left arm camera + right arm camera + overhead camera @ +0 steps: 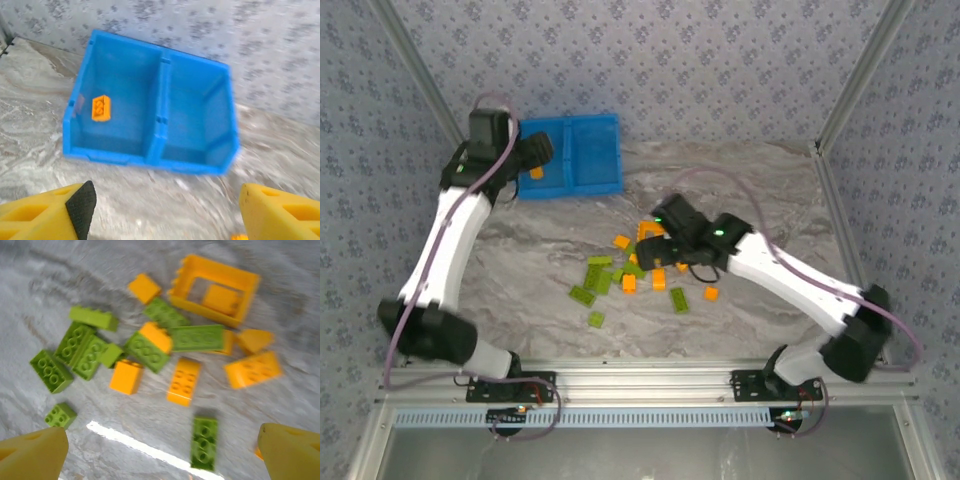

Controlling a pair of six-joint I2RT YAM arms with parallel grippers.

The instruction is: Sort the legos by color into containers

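Pile: the legos [638, 268] lie loose mid-table, orange and lime green mixed, several touching or overlapping.
Right gripper: the right gripper [160, 457] hovers over the pile, jaws wide apart with nothing between them.
Best pick: the lone green brick [204, 442] lies apart from the cluster, so it looks like the cleanest grasp. Come straight down and close across its short width. The bricks crowded beside the orange frame [200, 310] would likely drag neighbours along.
Left gripper: the left gripper [160, 212] hangs just before the bin, jaws apart and empty.
Bin: the blue bin [161, 107] sits at the far left of the table. One orange brick [101, 108] lies in its left compartment, so green belongs in the right one, across the middle wall.
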